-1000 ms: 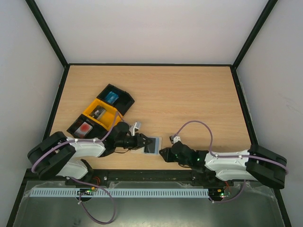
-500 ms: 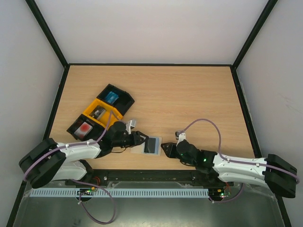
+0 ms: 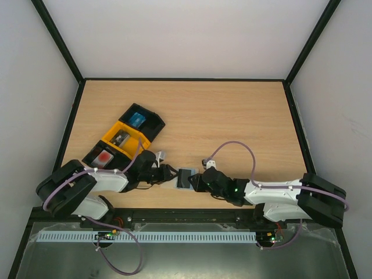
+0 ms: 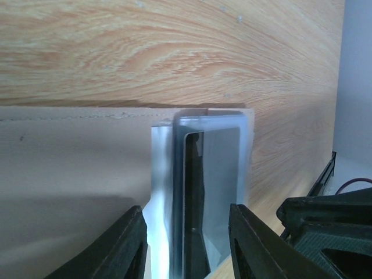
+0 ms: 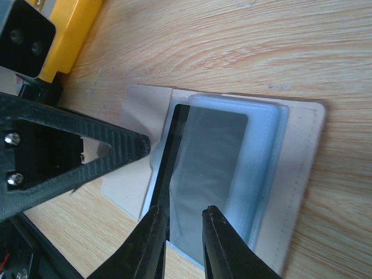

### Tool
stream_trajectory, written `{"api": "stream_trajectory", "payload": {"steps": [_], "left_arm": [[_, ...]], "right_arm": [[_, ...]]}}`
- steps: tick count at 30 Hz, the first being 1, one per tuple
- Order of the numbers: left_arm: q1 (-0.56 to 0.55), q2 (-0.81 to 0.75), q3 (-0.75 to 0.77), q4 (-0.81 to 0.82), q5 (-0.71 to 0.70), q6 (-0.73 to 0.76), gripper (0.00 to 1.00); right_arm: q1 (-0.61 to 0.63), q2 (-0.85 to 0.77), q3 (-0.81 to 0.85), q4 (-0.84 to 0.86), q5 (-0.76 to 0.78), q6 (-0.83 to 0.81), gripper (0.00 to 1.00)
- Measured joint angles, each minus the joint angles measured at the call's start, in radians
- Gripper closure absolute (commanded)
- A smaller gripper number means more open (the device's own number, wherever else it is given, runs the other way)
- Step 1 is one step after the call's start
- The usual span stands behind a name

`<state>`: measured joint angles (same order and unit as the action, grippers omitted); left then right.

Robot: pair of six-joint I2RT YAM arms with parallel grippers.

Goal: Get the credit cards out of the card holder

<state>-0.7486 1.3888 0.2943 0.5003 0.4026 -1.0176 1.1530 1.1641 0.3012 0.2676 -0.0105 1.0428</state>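
Observation:
The card holder [image 3: 186, 177] lies flat on the table near its front edge, a pale blue pocket [image 5: 264, 157] on a beige flap [image 5: 305, 174]. A dark grey face with a black raised edge [image 5: 203, 163] shows in the pocket; I cannot tell whether it is a credit card. My left gripper [image 4: 186, 208] is open, its jaws standing to either side of the pocket's [image 4: 212, 151] near end. From the opposite side my right gripper [image 5: 182, 209] is narrowly open over the other end, with the black edge beside its left finger. In the top view the left gripper [image 3: 173, 174] and the right gripper [image 3: 195, 181] face each other across the holder.
A row of trays stands at the left: a black one holding a blue item [image 3: 138, 119], a yellow one [image 3: 123, 138], and a black one with a small red flat piece [image 3: 104, 157]. The table's front rail [image 3: 186, 214] runs just in front of the holder.
My right arm has swung left from beside the holder until its jaws are over the holder's end. The left jaws have widened a little and stayed at the holder, which barely shifted.

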Motion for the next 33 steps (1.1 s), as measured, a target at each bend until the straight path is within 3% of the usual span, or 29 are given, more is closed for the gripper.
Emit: {"api": "stream_trajectory", "payload": {"steps": [15,33], "left_arm": [[0.008,0.130,0.006,0.147,0.069,-0.013,0.64],[0.008,0.171,-0.006,0.258,0.109,-0.069,0.87]], "right_arm": [[0.000,0.152,0.067,-0.004,-0.009,-0.051,0.81],[0.000,0.188,-0.013,0.139,-0.022,0.002,0.83]]}}
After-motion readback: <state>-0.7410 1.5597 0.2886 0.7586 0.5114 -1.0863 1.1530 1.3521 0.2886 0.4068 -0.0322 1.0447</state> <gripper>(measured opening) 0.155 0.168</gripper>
